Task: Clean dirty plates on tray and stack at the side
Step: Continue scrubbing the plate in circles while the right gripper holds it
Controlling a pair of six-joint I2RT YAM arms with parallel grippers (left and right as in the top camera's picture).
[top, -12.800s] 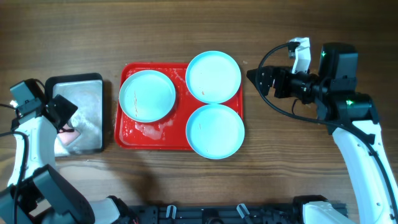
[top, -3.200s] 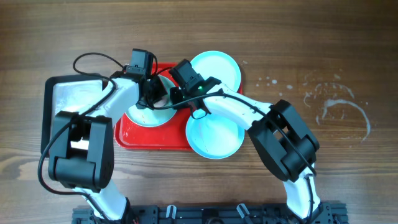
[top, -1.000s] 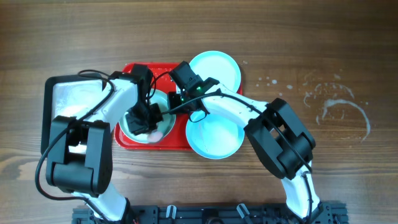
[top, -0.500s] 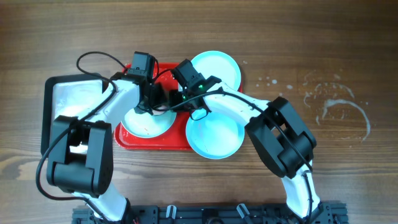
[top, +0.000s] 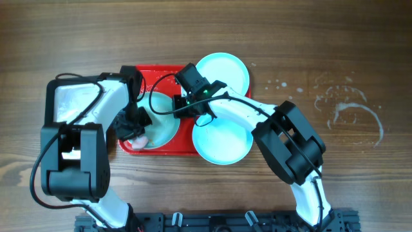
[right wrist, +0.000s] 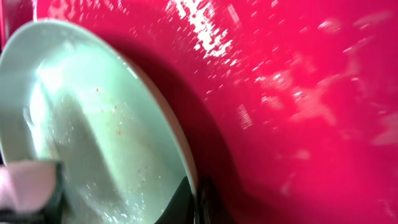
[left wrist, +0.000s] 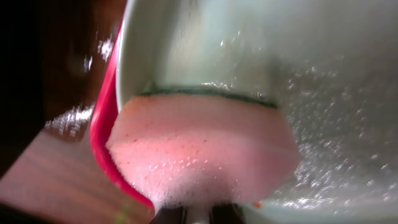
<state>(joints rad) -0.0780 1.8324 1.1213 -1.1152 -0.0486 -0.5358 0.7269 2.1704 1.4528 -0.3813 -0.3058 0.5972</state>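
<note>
Step in hand: scrubbing the first of three plates.

- Near left corner of the red tray (top: 164, 147): the left claw (top: 133, 129) is closed on a pink sponge (left wrist: 199, 155), which sits pressed into the bowl of the tilted plate (top: 161, 119) just inside its near left rim.
- Far right rim of that plate: the right claw (top: 180, 107) is closed, pinching the rim and propping the plate at a slant over the tray.
- To do it well, I judge: hold the rim pinch firm, sweep the sponge from the rim across the bowl toward the pinched side, and press lightly. A wet rim could slip from so narrow a grip. Specks show on the plate in the right wrist view, so more passes seem needed.

Materials and shapes, near to far:
- Near plate (top: 222, 136): round, shallow, pale turquoise plastic with a raised rim, overhanging the tray's near right corner.
- Sponge: soft and foam-soaked, with a dark green scouring layer against the plate.
- Tray: glossy red plastic, wet and foam-streaked.
- Metal tray (top: 67, 106): dull silver, left of the red tray.
- Far plate (top: 222, 77): at the tray's far right corner.
- Tabletop (top: 322, 180): wood grain, with a foam ring (top: 353, 113) drying at the right.
</note>
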